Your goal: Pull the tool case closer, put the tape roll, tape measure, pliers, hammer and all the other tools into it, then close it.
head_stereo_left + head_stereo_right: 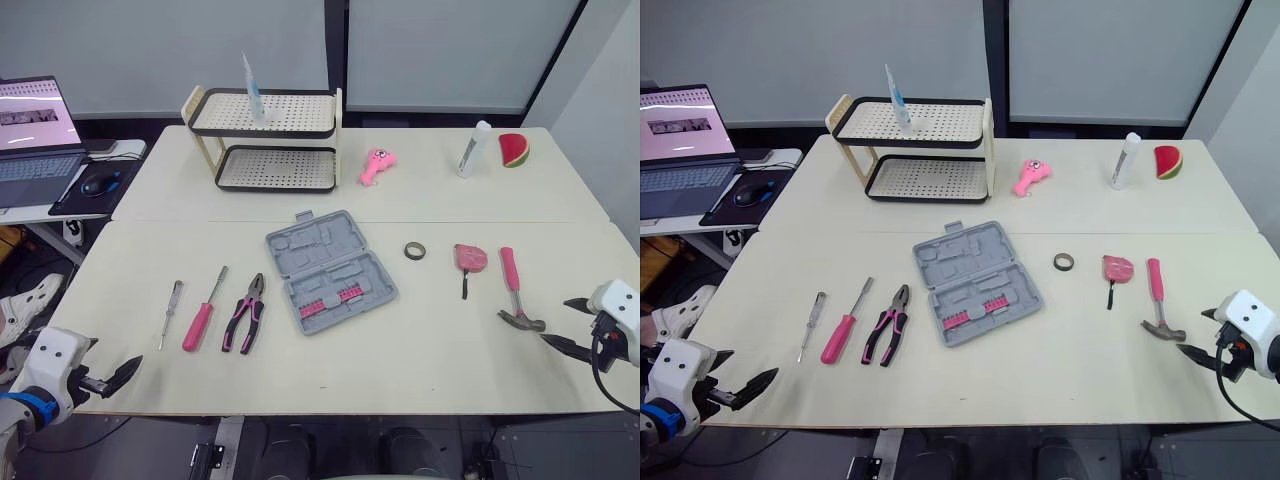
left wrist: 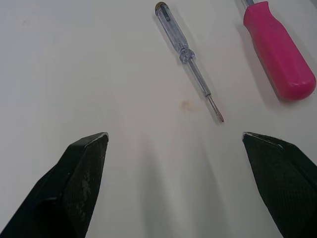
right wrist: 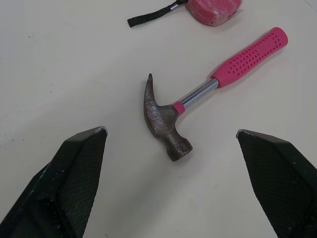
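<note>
Grey plastic, the tool case lies open mid-frame. We see our left gripper at lower left, fingers spread, near the clear screwdriver. Our right gripper is at the right edge, fingers apart, just beside the hammer. Both are well apart from the case.

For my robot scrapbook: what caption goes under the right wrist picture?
Open right gripper facing the hammer on the table, tape measure nearby.
</note>
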You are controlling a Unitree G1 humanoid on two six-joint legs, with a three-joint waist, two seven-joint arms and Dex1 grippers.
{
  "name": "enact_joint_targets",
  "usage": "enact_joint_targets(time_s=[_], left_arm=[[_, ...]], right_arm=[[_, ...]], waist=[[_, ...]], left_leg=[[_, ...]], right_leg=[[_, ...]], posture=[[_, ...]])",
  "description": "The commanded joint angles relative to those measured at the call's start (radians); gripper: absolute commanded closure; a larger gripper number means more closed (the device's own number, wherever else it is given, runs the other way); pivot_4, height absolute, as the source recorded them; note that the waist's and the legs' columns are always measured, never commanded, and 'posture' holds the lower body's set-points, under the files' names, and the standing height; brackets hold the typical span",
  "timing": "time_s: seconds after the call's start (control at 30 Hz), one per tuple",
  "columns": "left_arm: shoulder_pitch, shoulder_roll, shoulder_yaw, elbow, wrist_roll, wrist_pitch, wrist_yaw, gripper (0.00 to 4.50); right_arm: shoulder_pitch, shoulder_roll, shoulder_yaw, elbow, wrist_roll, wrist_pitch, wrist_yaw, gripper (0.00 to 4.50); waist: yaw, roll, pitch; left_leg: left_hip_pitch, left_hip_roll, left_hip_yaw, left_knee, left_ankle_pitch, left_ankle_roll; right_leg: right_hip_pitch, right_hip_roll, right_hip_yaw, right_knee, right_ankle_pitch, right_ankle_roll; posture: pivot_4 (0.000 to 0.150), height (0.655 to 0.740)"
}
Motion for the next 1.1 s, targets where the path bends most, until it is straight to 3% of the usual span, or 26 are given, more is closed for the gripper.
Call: enact_joint_targets(time_s=[0.03,0.43,0.53,1.1], left_arm=[[0.001,0.030,0.004,-0.008,0.002,0.001,-0.008,0.00],[-0.031,0.037,0.007,0.051,-0.012,-0.059,-0.072,0.00],[-0.041,0.034,0.026,0.056,-0.066,-0.034,-0.111,0.00],[-0.012,0.029,0.030,0.079,-0.075,-0.047,-0.102,0.00]], right_arm=[[-0.017,-0.001,-0.013,-0.017,0.002,-0.007,-0.008,0.03],[-0.043,0.020,-0.017,-0.001,0.011,-0.025,-0.004,0.03],[-0.036,0.022,-0.028,-0.009,0.026,-0.010,0.001,0.03],[-0.027,0.014,-0.043,-0.012,0.009,-0.044,-0.021,0.03]], waist=[[0.000,0.000,0.000],[0.000,0.000,0.000],[0.000,0.000,0.000],[0.000,0.000,0.000]], left_leg=[[0.000,0.000,0.000,0.000,0.000,0.000],[0.000,0.000,0.000,0.000,0.000,0.000],[0.000,0.000,0.000,0.000,0.000,0.000],[0.000,0.000,0.000,0.000,0.000,0.000]], right_leg=[[0.000,0.000,0.000,0.000,0.000,0.000],[0.000,0.000,0.000,0.000,0.000,0.000],[0.000,0.000,0.000,0.000,0.000,0.000],[0.000,0.000,0.000,0.000,0.000,0.000]], posture=[[0.150,0.7290],[0.150,0.7290],[0.150,0.7290],[0.150,0.7290]])
